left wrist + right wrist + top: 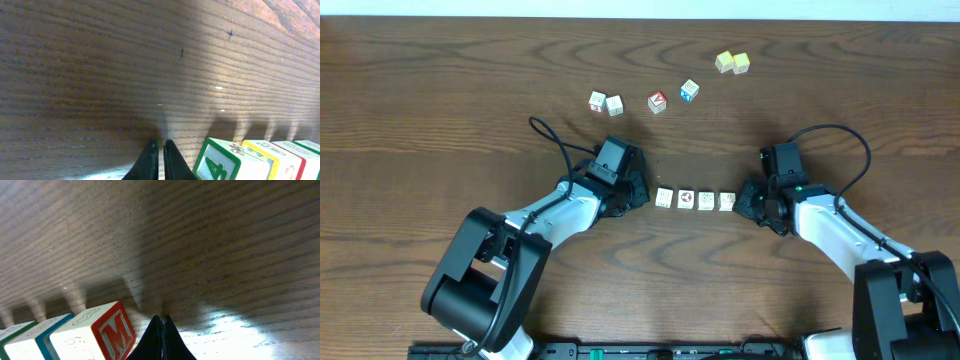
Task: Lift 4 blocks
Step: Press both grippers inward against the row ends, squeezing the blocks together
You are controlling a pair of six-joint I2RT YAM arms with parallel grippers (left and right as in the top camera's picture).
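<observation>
The four blocks [686, 199] sit in a short straight row on the counter [440, 120], side by side, midway between the two arms. The left end effector [642, 195] is down at the row's left end, its fingers pressed together on nothing, tips low to the wood. From its wrist camera the green-edged block [222, 160] stands just beside those tips, a sliver of counter showing between. The right end effector [745, 200] mirrors it at the other end (also pressed together and empty), with the red-lettered block [107, 332] just beside its tips. Farther back lie a red-faced cube [658, 101] and two pale yellow cubes [732, 62].
</observation>
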